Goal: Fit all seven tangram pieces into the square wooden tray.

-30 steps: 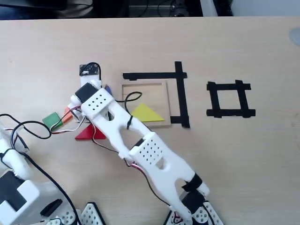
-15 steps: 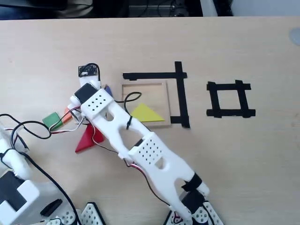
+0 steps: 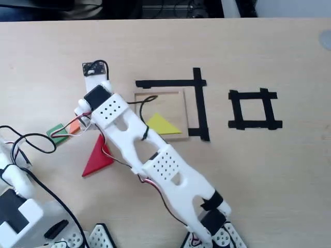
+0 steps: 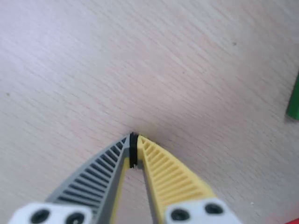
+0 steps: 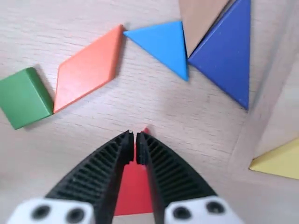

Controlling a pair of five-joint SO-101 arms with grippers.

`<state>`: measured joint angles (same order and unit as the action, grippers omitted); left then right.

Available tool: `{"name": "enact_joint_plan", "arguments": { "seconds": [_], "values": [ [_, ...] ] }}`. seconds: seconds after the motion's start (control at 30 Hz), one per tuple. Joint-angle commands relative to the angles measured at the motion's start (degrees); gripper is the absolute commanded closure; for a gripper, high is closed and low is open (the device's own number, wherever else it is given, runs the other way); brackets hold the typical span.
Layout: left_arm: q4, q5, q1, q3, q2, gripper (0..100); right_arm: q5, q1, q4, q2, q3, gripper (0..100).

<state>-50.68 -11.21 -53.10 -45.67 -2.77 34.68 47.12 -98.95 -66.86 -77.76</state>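
The red triangle is lying flat with its corner under the closed right tool; lifting into the tray is needed next.

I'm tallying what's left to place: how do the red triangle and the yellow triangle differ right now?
The yellow triangle lies inside the wooden tray; the red triangle lies on the table outside it. The right gripper, shut, sits over the red triangle's corner; no gripper is at the yellow triangle. Both are triangular pieces lying flat.
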Motion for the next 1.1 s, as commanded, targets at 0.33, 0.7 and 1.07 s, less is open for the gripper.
{"name": "enact_joint_plan", "arguments": {
  "seconds": [0.33, 0.7, 1.07],
  "values": [
    [-11.34, -23.30, 8.48, 1.01, -18.37, 97, -8.18, -2.81, -2.20, 1.19, 5.32, 98.8],
    [-15.30, -39.30, 4.00, -19.21, -42.11, 97, -8.18, -4.66, -1.76, 1.19, 4.44, 98.8],
    [-15.82, -39.12, 17.27, -22.90, -62.51, 97, -11.25, -8.97, -2.29, 17.89, 20.79, 98.8]
  ]
}}
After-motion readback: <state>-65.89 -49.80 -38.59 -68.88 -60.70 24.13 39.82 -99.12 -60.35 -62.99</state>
